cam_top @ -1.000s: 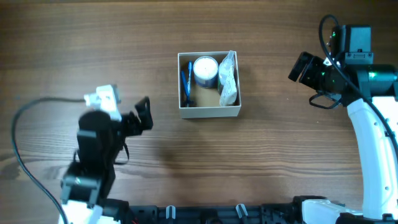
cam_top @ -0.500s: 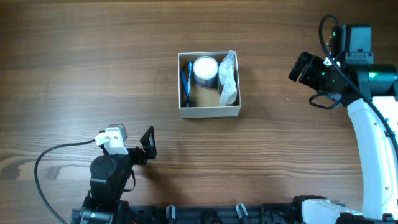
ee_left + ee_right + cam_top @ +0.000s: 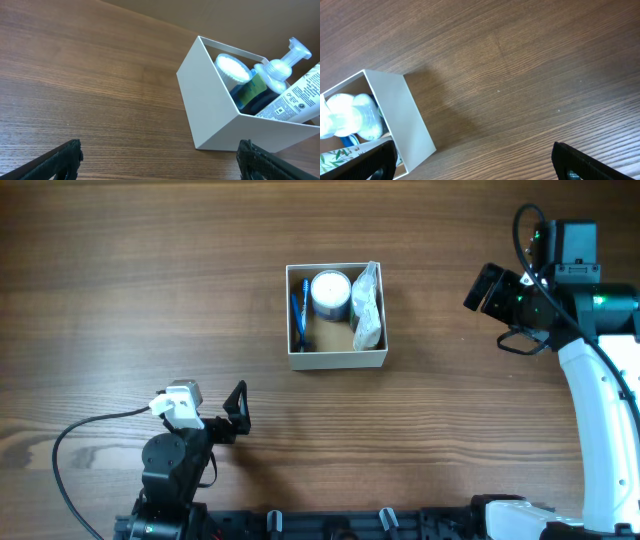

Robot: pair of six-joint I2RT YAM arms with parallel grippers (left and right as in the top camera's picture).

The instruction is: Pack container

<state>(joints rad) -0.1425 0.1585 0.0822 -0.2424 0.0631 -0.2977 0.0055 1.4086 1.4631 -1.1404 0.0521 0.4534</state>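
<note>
Left gripper (image 3: 236,408) gaping and empty at the near edge, right gripper (image 3: 485,287) likewise spread on nothing. Midway across the table (image 3: 120,270), the container (image 3: 337,361), loaded, square with no long axis, ahead and right of the nearer left gripper.

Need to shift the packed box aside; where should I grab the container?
Pinch the container's near wall, left of centre, from straight above, one finger inside. It is thin and upright, with bare brown floor behind it there; the white-lidded jar sits farther back, the pump bottle along the right wall.
</note>
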